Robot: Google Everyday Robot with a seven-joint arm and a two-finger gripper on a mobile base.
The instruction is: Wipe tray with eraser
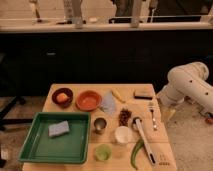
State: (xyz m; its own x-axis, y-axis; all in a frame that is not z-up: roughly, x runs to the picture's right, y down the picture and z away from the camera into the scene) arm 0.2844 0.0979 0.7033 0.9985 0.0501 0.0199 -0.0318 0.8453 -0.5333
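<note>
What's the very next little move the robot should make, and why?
Probably swing the hand left and over the eraser. The hand hangs beside the table's right edge, holding nothing. The eraser lies at the table's back right, far from the tray at front left. It likely has to pick up the eraser before any wiping.

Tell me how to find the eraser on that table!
Look at the wooden table, then at its far right corner, away from the big green tray. The eraser lies there, behind the fork, near the gripper hanging just off the table's right edge. It is a small tan-topped block, not the grey-blue sponge inside the tray.
</note>
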